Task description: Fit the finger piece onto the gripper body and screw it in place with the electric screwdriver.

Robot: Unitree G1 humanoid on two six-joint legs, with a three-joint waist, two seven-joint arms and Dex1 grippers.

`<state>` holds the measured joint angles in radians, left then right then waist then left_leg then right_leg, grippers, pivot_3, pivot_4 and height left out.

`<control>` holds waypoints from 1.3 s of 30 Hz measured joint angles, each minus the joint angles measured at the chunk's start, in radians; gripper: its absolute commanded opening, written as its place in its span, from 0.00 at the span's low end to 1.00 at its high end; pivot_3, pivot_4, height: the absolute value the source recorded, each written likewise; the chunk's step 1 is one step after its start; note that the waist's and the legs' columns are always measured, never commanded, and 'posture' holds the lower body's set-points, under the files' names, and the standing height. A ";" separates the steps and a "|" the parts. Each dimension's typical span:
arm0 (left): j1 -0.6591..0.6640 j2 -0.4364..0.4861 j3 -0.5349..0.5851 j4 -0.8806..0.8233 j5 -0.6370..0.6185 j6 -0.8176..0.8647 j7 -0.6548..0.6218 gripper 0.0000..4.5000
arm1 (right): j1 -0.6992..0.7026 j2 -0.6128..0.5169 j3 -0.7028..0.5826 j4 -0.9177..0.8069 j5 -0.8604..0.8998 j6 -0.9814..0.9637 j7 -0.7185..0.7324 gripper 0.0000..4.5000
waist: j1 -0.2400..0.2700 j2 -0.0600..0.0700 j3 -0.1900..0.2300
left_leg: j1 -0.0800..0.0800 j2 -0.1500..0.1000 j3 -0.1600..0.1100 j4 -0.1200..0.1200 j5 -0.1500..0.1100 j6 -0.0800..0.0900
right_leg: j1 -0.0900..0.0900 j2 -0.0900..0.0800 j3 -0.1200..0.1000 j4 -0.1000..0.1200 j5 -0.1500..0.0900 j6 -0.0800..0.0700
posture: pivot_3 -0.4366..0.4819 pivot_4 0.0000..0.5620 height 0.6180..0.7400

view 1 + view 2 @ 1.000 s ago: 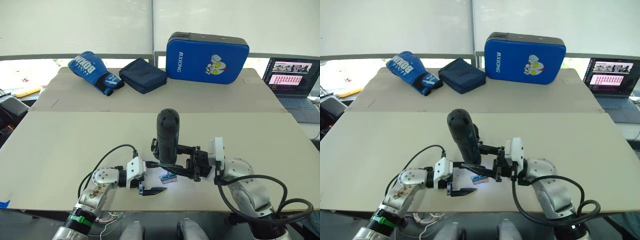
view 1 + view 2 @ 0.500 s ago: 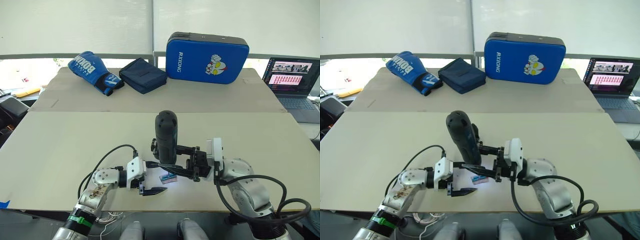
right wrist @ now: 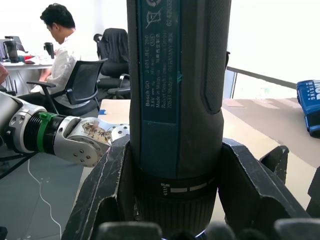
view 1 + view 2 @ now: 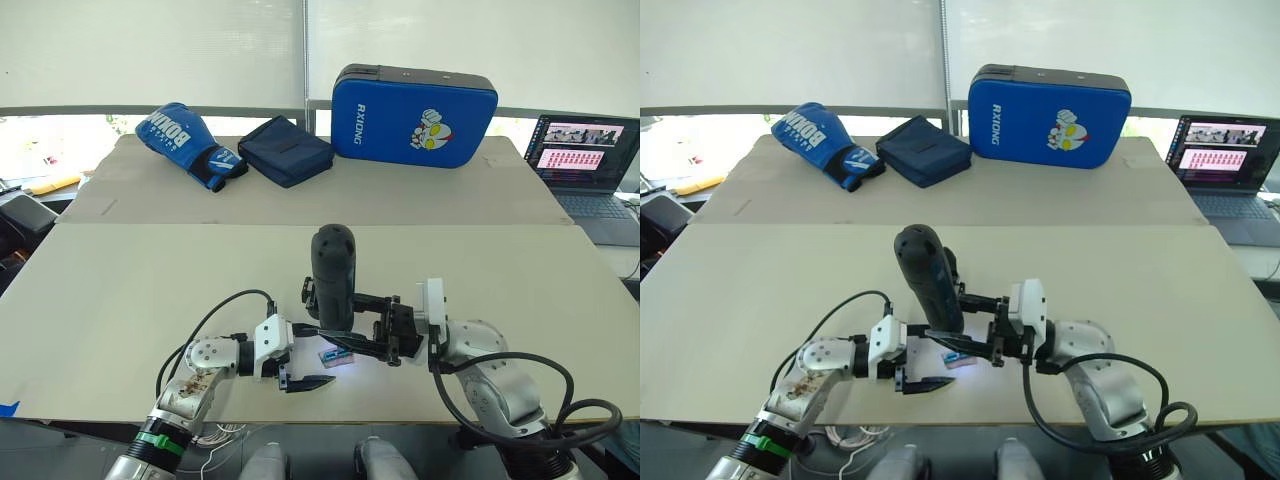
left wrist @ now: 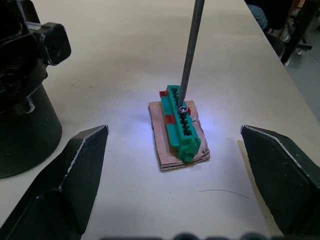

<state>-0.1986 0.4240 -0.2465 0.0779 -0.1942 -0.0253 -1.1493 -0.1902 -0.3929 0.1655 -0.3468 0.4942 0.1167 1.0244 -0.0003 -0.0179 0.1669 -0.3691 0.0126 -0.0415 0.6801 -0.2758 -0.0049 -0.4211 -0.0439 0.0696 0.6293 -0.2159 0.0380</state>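
Observation:
The electric screwdriver (image 4: 333, 275) stands almost upright near the table's front edge, with my right gripper (image 4: 352, 328) shut around its lower barrel (image 3: 177, 100). Its thin bit (image 5: 190, 50) points down, and the tip rests on a screw in a small green-and-tan block (image 5: 180, 124). My left gripper (image 5: 173, 131) is open, one finger on each side of that block without touching it. The gripper body (image 5: 22, 100), black with a round dark base, stands just beside the block, behind the screwdriver (image 4: 310, 292). The finger piece is out of view.
At the back of the table lie a blue boxing glove (image 4: 188, 144), a navy pouch (image 4: 286, 150) and a blue strike pad (image 4: 414, 116). A laptop (image 4: 585, 160) sits at the far right. A seated person (image 3: 60, 55) is beyond the table.
The screwdriver and my right gripper have sunk slightly toward the block. My left gripper has stayed in place, open.

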 measured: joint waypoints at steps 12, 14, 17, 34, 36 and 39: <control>-0.001 0.000 -0.003 -0.004 0.000 0.007 0.000 0.99 | 0.001 -0.008 0.001 -0.005 0.000 0.000 0.006 0.42 | 0.000 0.000 0.000 | 0.000 0.000 0.000 0.000 0.000 0.000 | 0.000 0.000 0.000 0.000 0.000 0.000 | 0.48 0.27 1.00; -0.001 0.000 -0.004 -0.004 0.000 0.007 0.000 0.99 | 0.001 -0.011 0.001 -0.006 0.000 0.000 0.008 0.42 | 0.000 0.000 0.000 | 0.000 0.000 0.000 0.000 0.000 0.000 | 0.000 0.000 0.000 0.000 0.000 0.000 | 0.48 0.27 1.00; -0.001 0.000 -0.004 -0.004 0.000 0.007 0.000 0.99 | 0.001 -0.018 0.001 -0.008 0.002 0.002 0.012 0.42 | 0.000 0.000 0.000 | 0.000 0.000 0.000 0.000 0.000 0.000 | 0.000 0.000 0.000 0.000 0.000 0.000 | 0.48 0.27 1.00; -0.001 0.000 -0.006 -0.004 0.000 0.007 0.001 0.99 | 0.001 -0.034 0.000 -0.011 0.032 0.027 0.014 0.42 | 0.000 0.000 0.000 | 0.000 0.000 0.000 0.000 0.000 0.000 | 0.000 0.000 0.000 0.000 0.000 0.000 | 0.48 0.27 1.00; -0.001 -0.001 -0.006 -0.004 0.000 0.007 0.001 0.99 | 0.001 -0.034 0.000 -0.011 0.032 0.027 0.013 0.42 | 0.000 0.000 0.000 | 0.000 0.000 0.000 0.000 0.000 0.000 | 0.000 0.000 0.000 0.000 0.000 0.000 | 0.48 0.27 1.00; -0.001 -0.001 -0.006 -0.004 0.000 0.007 0.001 0.99 | -0.001 -0.034 0.000 -0.011 0.032 0.027 0.009 0.42 | 0.000 0.000 0.000 | 0.000 0.000 0.000 0.000 0.000 0.000 | 0.000 0.000 0.000 0.000 0.000 0.000 | 0.48 0.27 1.00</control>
<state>-0.1994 0.4234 -0.2524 0.0742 -0.1945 -0.0178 -1.1484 -0.1915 -0.4270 0.1659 -0.3574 0.5258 0.1432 1.0338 -0.0002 -0.0180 0.1664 -0.3689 0.0126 -0.0415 0.6801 -0.2758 -0.0049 -0.4210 -0.0438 0.0696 0.6293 -0.2159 0.0380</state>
